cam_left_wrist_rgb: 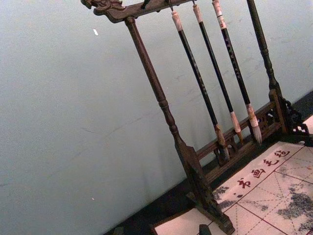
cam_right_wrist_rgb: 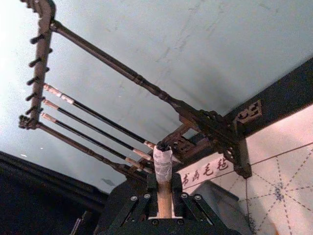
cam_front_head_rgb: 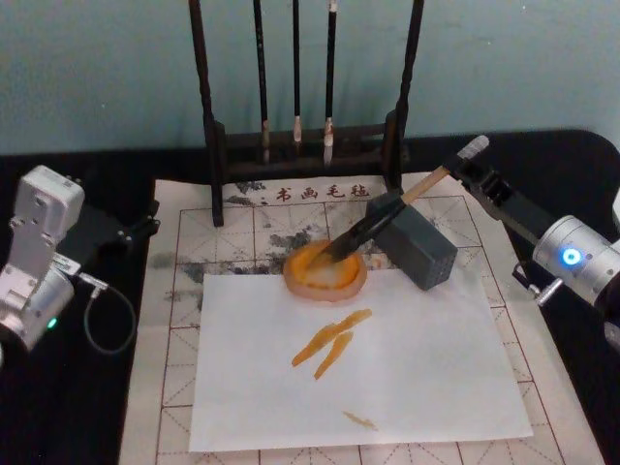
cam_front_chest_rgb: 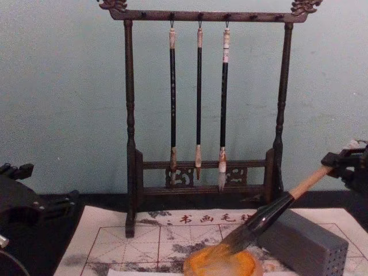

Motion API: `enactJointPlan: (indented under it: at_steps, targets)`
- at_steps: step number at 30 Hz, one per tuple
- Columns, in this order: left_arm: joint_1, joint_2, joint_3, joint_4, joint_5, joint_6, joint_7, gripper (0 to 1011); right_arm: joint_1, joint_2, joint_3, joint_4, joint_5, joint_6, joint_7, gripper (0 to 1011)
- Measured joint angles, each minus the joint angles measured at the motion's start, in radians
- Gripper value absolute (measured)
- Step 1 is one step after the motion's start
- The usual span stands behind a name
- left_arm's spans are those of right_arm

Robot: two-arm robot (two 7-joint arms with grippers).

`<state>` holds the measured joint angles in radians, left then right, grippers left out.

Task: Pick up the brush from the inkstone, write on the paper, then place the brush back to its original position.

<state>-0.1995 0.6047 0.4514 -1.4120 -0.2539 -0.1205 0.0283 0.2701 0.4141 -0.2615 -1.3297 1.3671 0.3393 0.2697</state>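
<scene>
Brush (cam_front_head_rgb: 373, 228) front and centre: it slants across the middle of the table, dark bristles down in the inkstone (cam_front_head_rgb: 296, 279), pale handle rising up and away to the robot's right. From the chest view the brush (cam_front_chest_rgb: 275, 211) runs on a clear diagonal, its tip sunk into the orange dish (cam_front_chest_rgb: 198, 265).

And the right gripper (cam_front_head_rgb: 463, 170) has it, jaws pinched on the upper end of the handle, just below the white cap. The right wrist view confirms it: the right gripper (cam_right_wrist_rgb: 164, 198) is clamped on the pale wood, with the wrapped cap poking out above the fingers (cam_right_wrist_rgb: 188, 205).

Beneath the handle sits a grey block (cam_front_head_rgb: 426, 250), just beside the inkstone on its right; the glossy black section passes over the block's far end.

The paper (cam_front_head_rgb: 174, 320), red-gridded and smudged with grey, is spread across the black table (cam_front_head_rgb: 581, 397). A plain white sheet (cam_front_head_rgb: 407, 378) lies on top of it, the inkstone sitting at its far edge. On that sheet: orange strokes (cam_front_head_rgb: 329, 345), two long ones side by side and one short dash nearer the robot.

Behind, the rack (cam_front_head_rgb: 208, 145) stands on the paper's far edge with three thin brushes (cam_front_chest_rgb: 198, 98) hanging.

Over on the left, the left gripper (cam_front_head_rgb: 131, 229) is parked by the paper's left edge, well apart from the inkstone; it is spread wide
</scene>
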Motion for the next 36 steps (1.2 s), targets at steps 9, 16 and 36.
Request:
enactJointPlan:
  at_steps: [9,16,36]
  targets:
    - [0.0,0.0,0.0,0.0,0.0,0.0,0.0,1001,-0.008,0.025,-0.011,-0.033,0.03,0.003,0.009,202]
    - [0.0,0.0,0.0,0.0,0.0,0.0,0.0,1001,-0.013,0.043,-0.023,-0.058,0.051,0.006,0.012,202]
    - [0.0,0.0,0.0,0.0,0.0,0.0,0.0,1001,-0.009,0.088,-0.095,-0.09,0.085,0.02,0.04,202]
